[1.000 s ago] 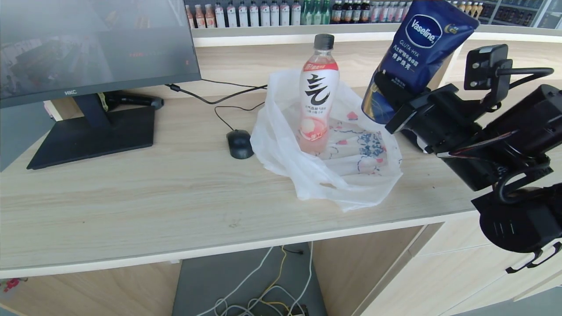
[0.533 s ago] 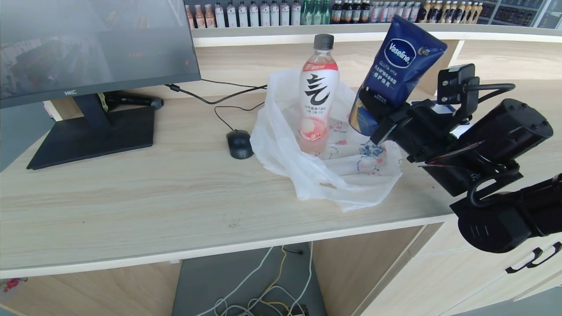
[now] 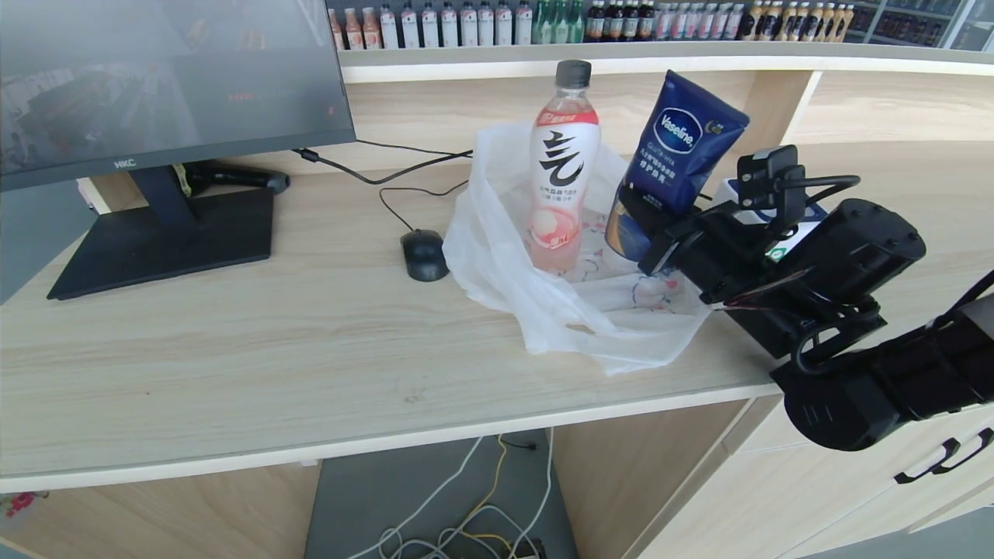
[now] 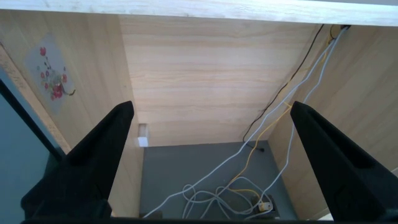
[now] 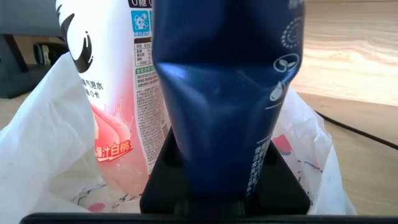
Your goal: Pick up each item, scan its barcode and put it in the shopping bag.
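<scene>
Head above counter point(image 3: 233, 349), right wrist at bag point(image 5: 37, 124)

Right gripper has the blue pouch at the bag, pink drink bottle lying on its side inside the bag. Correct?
Not quite. The pink drink bottle stands upright in the shopping bag, not on its side, as the head view shows. The right gripper does have the blue pouch at the bag.
</scene>
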### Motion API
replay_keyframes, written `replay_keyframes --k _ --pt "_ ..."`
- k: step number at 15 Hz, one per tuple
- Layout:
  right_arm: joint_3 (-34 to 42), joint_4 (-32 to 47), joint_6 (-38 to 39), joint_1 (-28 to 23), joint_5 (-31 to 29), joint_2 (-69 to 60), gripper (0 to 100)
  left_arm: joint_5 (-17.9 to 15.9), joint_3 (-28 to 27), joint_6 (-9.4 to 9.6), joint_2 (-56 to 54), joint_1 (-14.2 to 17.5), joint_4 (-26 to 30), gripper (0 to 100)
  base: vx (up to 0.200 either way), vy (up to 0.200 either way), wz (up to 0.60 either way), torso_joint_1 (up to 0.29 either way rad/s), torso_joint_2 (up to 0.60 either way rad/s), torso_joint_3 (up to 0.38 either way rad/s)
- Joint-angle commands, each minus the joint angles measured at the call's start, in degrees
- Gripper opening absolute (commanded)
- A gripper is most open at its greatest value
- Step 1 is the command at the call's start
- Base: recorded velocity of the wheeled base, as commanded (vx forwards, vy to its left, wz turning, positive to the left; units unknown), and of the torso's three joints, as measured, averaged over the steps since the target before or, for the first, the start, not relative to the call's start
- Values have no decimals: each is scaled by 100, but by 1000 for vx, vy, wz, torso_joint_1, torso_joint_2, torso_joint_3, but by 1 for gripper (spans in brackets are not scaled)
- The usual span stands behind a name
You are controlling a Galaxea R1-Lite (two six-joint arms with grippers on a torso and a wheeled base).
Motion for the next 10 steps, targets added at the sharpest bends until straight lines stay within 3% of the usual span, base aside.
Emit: replay_keyframes --k 1,10 --pt "6 -2 7 0 1 52 0 0 0 -2 0 5 -2 100 0 0 0 0 0 0" --pt "23 -28 -2 0 1 166 0 0 0 -10 0 5 -2 100 0 0 0 0 0 0"
